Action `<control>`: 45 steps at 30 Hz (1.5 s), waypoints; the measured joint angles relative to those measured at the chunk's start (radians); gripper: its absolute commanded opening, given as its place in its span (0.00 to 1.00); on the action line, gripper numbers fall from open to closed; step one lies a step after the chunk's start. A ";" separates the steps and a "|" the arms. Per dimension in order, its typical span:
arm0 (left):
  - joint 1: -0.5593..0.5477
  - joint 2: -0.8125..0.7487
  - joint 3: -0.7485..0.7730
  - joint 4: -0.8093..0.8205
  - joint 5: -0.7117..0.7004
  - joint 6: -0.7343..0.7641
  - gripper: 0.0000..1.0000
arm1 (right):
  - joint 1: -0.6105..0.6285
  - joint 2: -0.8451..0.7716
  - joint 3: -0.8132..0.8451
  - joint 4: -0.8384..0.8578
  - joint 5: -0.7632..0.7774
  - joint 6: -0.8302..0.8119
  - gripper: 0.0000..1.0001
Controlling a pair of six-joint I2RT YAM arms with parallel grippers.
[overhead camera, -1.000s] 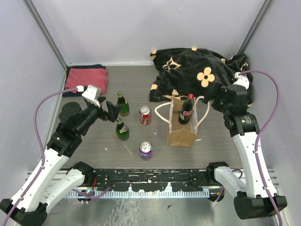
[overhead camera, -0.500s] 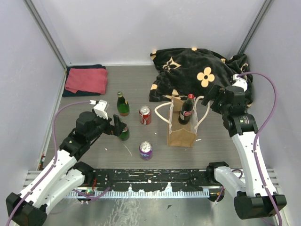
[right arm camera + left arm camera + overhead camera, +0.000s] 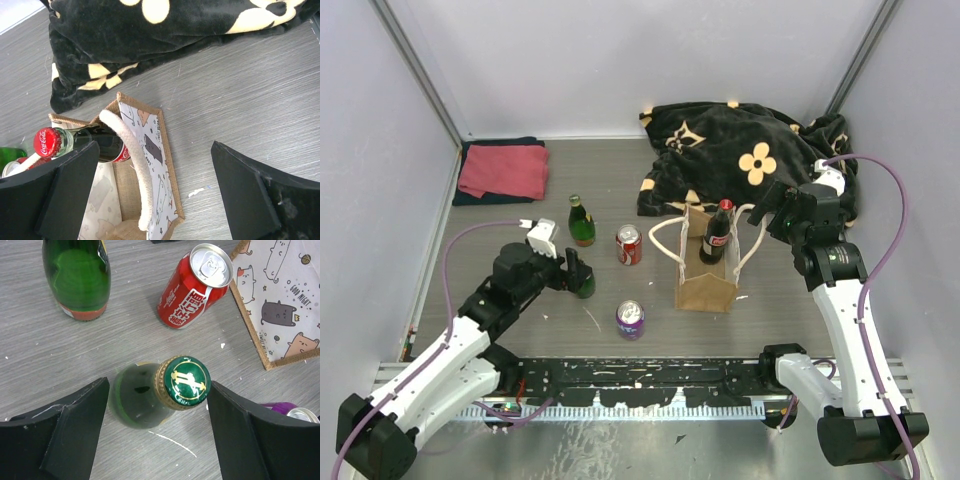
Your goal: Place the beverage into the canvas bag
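A green glass bottle with a green and gold cap stands upright on the table. My left gripper is open and straddles it, one finger on each side, the right finger close to the cap. From above, the left gripper hides most of that bottle. The canvas bag stands upright at mid-table with a cola bottle inside, its red cap sticking out. My right gripper hangs open just right of the bag, holding nothing, over the bag's cartoon-printed wall.
A second green bottle stands behind the first. A red can and a purple can sit left of the bag. The black flowered blanket lies at the back right, a red towel at the back left.
My left arm has come down and toward the near edge, bringing its open jaws around the nearer green bottle. The right arm has barely moved.
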 measured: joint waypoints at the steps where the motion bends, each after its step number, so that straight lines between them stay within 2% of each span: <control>1: -0.003 0.005 -0.002 0.008 -0.005 0.000 0.80 | 0.000 0.000 0.000 0.000 0.000 0.001 1.00; 9: -0.029 0.053 -0.003 0.076 -0.029 0.021 0.67 | 0.000 -0.011 -0.003 0.000 0.000 0.020 1.00; 11: -0.033 0.067 -0.003 0.087 -0.033 0.027 0.60 | 0.000 -0.016 -0.003 0.001 0.000 0.023 1.00; 21: -0.039 0.090 -0.003 0.124 -0.059 0.071 0.00 | 0.000 -0.028 -0.006 0.001 -0.001 0.033 1.00; 28: -0.039 0.072 -0.001 0.097 -0.050 0.084 0.00 | 0.000 -0.031 -0.006 0.000 -0.003 0.040 1.00; 32: -0.039 0.058 0.034 0.008 -0.045 0.113 0.00 | 0.000 -0.031 -0.006 0.000 -0.004 0.044 1.00; 39: -0.039 0.059 0.240 -0.203 -0.008 0.166 0.00 | 0.000 -0.040 -0.006 0.000 -0.012 0.056 1.00; 45: -0.042 0.095 0.427 -0.232 0.041 0.170 0.00 | 0.000 -0.050 -0.006 -0.001 -0.020 0.070 1.00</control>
